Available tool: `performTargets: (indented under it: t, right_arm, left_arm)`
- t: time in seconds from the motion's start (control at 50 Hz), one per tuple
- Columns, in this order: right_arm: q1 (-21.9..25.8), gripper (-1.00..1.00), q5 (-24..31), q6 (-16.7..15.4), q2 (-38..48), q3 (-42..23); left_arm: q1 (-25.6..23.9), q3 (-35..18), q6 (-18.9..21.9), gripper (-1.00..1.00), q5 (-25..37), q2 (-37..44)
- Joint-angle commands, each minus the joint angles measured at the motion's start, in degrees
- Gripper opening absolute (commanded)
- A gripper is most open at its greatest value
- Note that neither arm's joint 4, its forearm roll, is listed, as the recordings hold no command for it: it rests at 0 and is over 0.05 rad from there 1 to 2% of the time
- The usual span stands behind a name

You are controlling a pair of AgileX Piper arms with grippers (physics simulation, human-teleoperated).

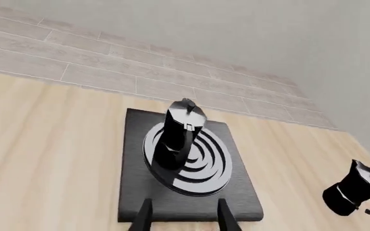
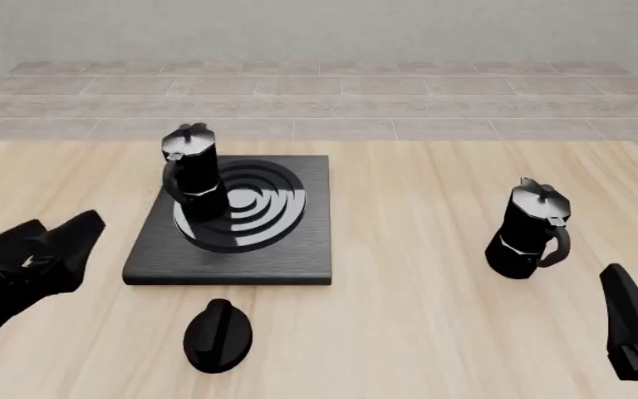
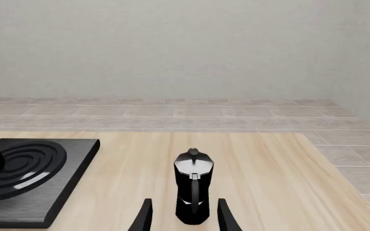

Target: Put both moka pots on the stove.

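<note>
Right gripper (image 3: 185, 216), jaws standing wide, is lining up on the second moka pot (image 3: 193, 193) near the table's right edge; an off-centre closure is risking tipping it.

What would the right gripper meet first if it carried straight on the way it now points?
Probably the moka pot standing on the table: it sits centred between the right gripper's open fingers, handle toward the camera; the remaining gap is unclear.

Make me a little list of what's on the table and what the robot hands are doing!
stove: black slab with a ringed burner, left of the table's centre
first moka pot: upright on the burner's left edge
second moka pot: upright on the wood, right of the stove, not on it
knob: black teardrop in front of the stove
left end effector: open, empty, facing the stove
right end effector: open, empty, lined up with the second moka pot
left to do: one pot
</note>
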Motion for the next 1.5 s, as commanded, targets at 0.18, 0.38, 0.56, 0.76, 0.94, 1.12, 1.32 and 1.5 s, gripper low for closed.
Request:
performTargets:
  t: [0.18, 0.38, 0.56, 0.76, 0.94, 1.12, 1.32, 1.5]
  right_arm:
    - [0.00, 1.00, -0.01, -0.01, 0.02, 0.00]
    - [0.32, 1.00, 0.10, -0.97, 0.07, -0.13]
    - [0.39, 1.00, 0.16, -1.90, 0.17, -0.20]
    - [0.28, 1.00, 0.53, -0.58, -0.19, -0.32]
    - [1.27, 1.00, 1.03, -0.31, 1.07, -2.59]
    - [2.38, 1.00, -3.03, 2.93, 14.70, -6.35]
    - [3.24, 1.00, -3.60, 6.49, 26.24, -10.57]
    - [4.20, 1.00, 2.19, 8.65, 28.75, -13.45]
  left_arm:
    - [1.61, 9.31, 9.26, 1.00, 8.30, -28.07]
    - [1.79, 12.09, 10.73, 1.00, 6.70, -31.19]
    - [1.15, 12.11, 19.44, 1.00, 6.22, -31.20]
    - [1.61, 12.01, 18.21, 1.00, 6.36, -31.20]
    - [1.62, 12.02, 18.21, 1.00, 6.39, -31.19]
    - [1.61, 11.97, 18.29, 1.00, 6.43, -31.19]
    - [1.66, 11.95, 18.10, 1.00, 6.66, -31.19]
    - [1.63, 11.87, 18.30, 1.00, 6.56, -31.20]
